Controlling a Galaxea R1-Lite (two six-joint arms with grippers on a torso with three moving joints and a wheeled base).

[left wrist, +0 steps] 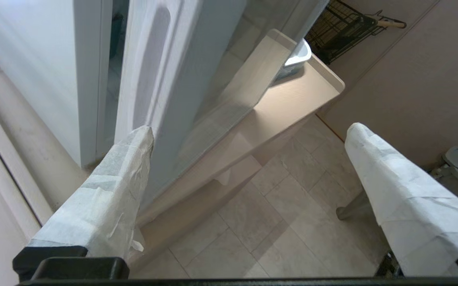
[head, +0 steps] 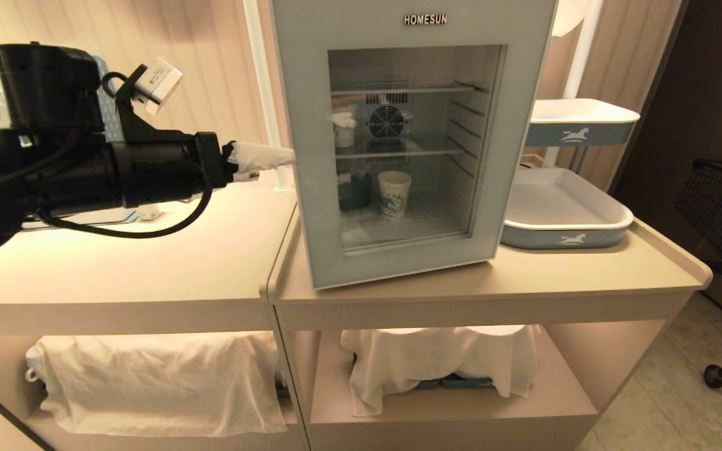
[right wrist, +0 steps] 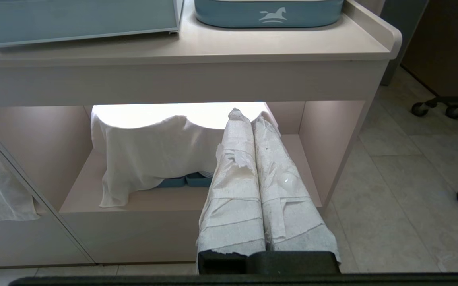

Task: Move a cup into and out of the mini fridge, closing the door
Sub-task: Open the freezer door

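Nearest, low in front of the counter, the right gripper (right wrist: 266,174) hangs parked with its paper-wrapped fingers pressed together on nothing, aimed at the white cloth (right wrist: 153,151) draped over the lower shelf. Up on the countertop (head: 148,263) the left gripper (left wrist: 249,178) is at work on the left side of the mini fridge (head: 398,138), its wrapped fingers spread wide and empty; one fingertip (left wrist: 139,139) lies at the left edge of the door (head: 298,125), by the long recessed grip moulded there, and a narrow gap shows between door and cabinet, so the door looks not quite shut. That recess is probably the place to hook or push, since the door is stiff and swings on its far hinge, while the smooth frame and glass window give little to hold. Behind the glass, the cup (head: 393,194) stands upright on the fridge floor, right of a dark object I cannot identify. It will likely be very light, thin-walled and easy to crush or tip, so a gentle pinch across its middle suits it. The only readable writing is "HOMESUN" (head: 425,19) at the door's top; the blue trays (head: 565,219) to the right carry a white horse emblem
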